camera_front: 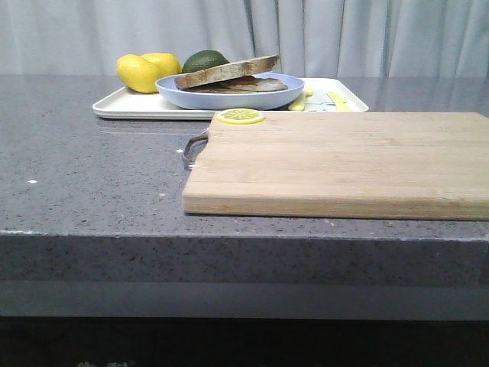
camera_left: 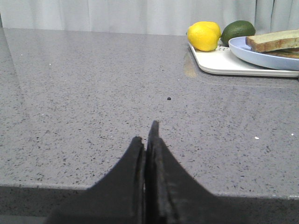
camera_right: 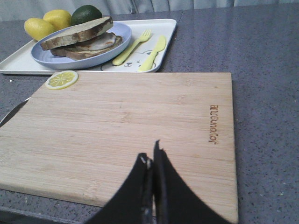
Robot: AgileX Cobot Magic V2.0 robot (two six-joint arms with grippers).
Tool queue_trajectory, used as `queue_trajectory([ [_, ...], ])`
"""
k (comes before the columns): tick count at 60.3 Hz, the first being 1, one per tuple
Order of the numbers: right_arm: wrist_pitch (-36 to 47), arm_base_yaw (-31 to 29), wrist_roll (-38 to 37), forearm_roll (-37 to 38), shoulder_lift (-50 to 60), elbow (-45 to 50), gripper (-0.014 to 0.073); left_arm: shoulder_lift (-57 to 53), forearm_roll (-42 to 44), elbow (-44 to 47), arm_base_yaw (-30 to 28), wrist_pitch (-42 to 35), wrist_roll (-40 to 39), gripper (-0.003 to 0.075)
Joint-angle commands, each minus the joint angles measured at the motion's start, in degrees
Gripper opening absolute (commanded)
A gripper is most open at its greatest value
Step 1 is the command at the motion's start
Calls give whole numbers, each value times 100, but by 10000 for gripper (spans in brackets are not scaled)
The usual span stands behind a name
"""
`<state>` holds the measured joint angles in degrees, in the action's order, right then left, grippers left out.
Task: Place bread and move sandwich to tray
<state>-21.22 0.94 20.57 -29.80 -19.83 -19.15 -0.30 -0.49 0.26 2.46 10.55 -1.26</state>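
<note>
The sandwich (camera_front: pixel 229 76) lies on a light blue plate (camera_front: pixel 229 97) that stands in the white tray (camera_front: pixel 126 107) at the back of the counter. Its top slice of bread (camera_right: pixel 77 32) leans tilted on the lower slices; no egg shows. The plate and bread also show in the left wrist view (camera_left: pixel 273 41). My left gripper (camera_left: pixel 148 137) is shut and empty over the bare counter, well short of the tray. My right gripper (camera_right: pixel 153 154) is shut and empty over the near part of the wooden cutting board (camera_right: pixel 131 126). Neither gripper shows in the front view.
Two lemons (camera_front: pixel 145 71) and a dark green fruit (camera_front: pixel 205 60) sit at the tray's far left. A yellow fork (camera_right: pixel 132 46) and knife (camera_right: pixel 153 52) lie in the tray beside the plate. A lemon slice (camera_front: pixel 241 116) rests on the board's far left corner.
</note>
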Motion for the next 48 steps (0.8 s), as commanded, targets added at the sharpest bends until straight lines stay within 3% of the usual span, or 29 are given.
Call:
queue_trajectory([
  [1,378,-16,35,-62,-29,-158,-60,-122,-54,4,-5,-509,-44,-20],
  [37,621,-11,6,-85,-24,-90,-60,-122,-54,4,-5,-509,-44,-20],
  [42,979,13,-413,241,-4,32,-60,-122,-54,4,-5,-509,-44,-20],
  [48,1457,54,-1557,1353,179,330,-60,-122,-54,4,-5,-509,-44,-20],
])
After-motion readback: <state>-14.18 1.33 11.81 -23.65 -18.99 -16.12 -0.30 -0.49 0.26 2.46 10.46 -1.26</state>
